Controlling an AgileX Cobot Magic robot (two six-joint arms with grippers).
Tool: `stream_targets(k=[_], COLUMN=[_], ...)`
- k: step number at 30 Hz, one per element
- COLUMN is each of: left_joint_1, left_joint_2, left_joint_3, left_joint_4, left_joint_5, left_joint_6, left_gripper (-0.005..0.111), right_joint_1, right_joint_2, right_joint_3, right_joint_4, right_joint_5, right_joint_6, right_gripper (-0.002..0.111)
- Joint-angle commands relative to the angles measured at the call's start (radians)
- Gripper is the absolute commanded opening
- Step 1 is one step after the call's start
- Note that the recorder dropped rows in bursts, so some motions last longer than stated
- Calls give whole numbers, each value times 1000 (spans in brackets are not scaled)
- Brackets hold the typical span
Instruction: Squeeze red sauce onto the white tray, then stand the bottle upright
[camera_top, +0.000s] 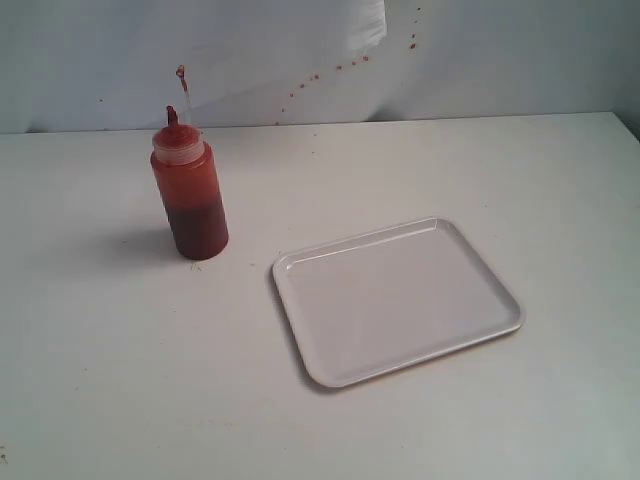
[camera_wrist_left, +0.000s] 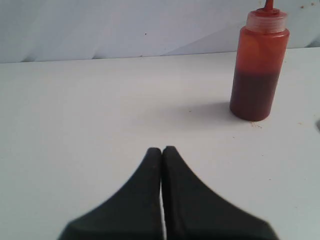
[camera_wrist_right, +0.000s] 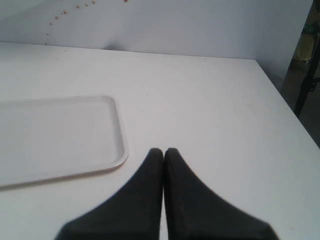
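From the outside camera, the bottle (camera_top: 190, 195) stands straight up on the white counter (camera_top: 500, 180). Its red tip points up, and its little cap hangs off on a thin strap. The sauce inside looks dark low down and lighter red higher up. The white tray (camera_top: 397, 298) lies flat on the counter near the bottle, and the two do not touch. Its inside is plain white. Small red specks (camera_top: 340, 68) dot the wall (camera_top: 250, 50) behind. In the left wrist camera, the left end effector (camera_wrist_left: 162, 150) has its two black fingers pressed together with nothing between them. The bottle (camera_wrist_left: 258, 70) stands upright out in front of the fingertips and off to one side, well apart from them, with a soft shadow beside it. In the right wrist camera, the right end effector (camera_wrist_right: 163, 151) also has its fingers pressed together and holds nothing. The white tray (camera_wrist_right: 60, 135) lies in front and to one side. Its round corner is near the fingertips but does not touch them.
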Motion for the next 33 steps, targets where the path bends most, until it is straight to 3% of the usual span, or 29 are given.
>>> stream_targets(k=[1, 30, 33], left_joint_1=[-5, -5, -5], left_joint_2=[-4, -4, -4], left_joint_3=[4, 4, 4], left_joint_4=[4, 4, 104], left_joint_5=[-8, -8, -59], left_joint_6=[-10, -10, 11], left_gripper=[0, 0, 0], right_joint_1=[3, 3, 3], right_joint_2=[-6, -6, -6], right_joint_3=[4, 4, 4], right_joint_4=[3, 3, 3], right_joint_5=[-1, -1, -1], right_joint_6=[0, 0, 0], right_gripper=[0, 0, 0])
